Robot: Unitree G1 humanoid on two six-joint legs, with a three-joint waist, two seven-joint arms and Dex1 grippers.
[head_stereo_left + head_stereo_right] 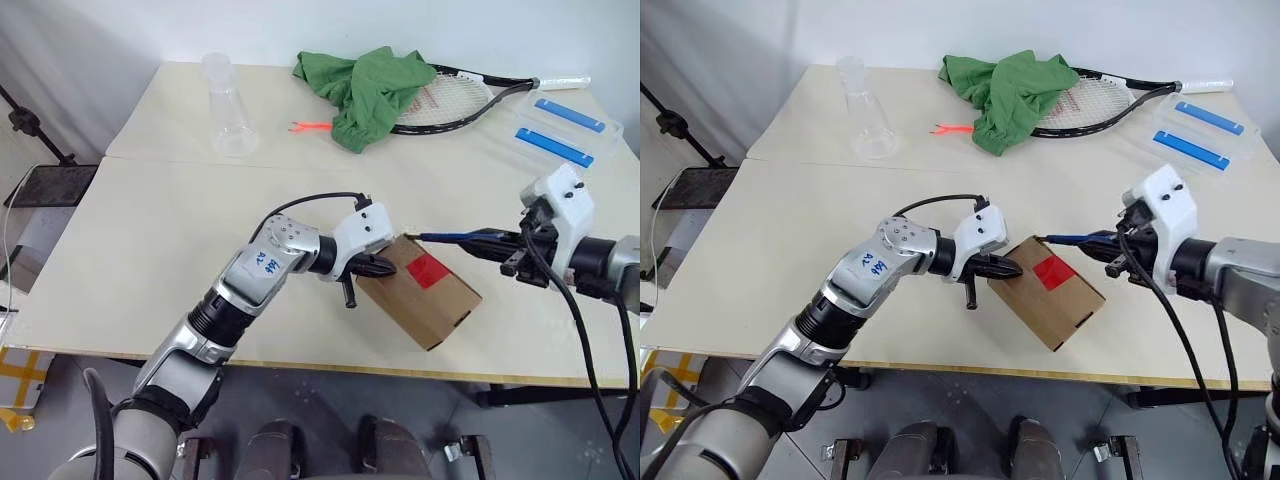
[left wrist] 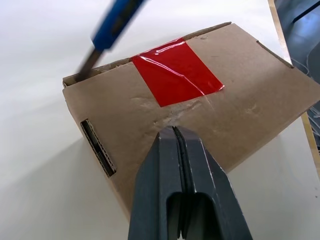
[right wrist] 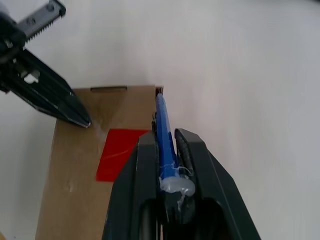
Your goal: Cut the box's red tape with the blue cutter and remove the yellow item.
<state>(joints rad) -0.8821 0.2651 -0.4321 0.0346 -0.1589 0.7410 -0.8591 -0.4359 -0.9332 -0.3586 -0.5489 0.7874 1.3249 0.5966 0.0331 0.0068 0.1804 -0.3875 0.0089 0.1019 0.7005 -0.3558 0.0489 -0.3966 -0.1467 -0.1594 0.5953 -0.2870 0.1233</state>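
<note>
The brown cardboard box [image 1: 425, 300] lies on the table near its front edge, flaps closed, with the red tape [image 1: 428, 270] across its top seam. My left gripper [image 1: 378, 266] is shut and empty, its tips pressed on the box's top beside the tape [image 2: 175, 70]. My right gripper [image 1: 497, 241] is shut on the blue cutter [image 1: 450, 237]. The cutter points toward the box, and its tip [image 2: 87, 65] rests at the box's far top edge, off to one side of the tape. No yellow item is in sight on the table.
At the back stand a clear flask [image 1: 230, 110], a green cloth [image 1: 365, 90] over a racket [image 1: 450, 100], a thin orange-red forked object [image 1: 310, 126] and a clear case with two blue bars [image 1: 565, 130]. The table's front edge [image 1: 300, 362] runs just below the box.
</note>
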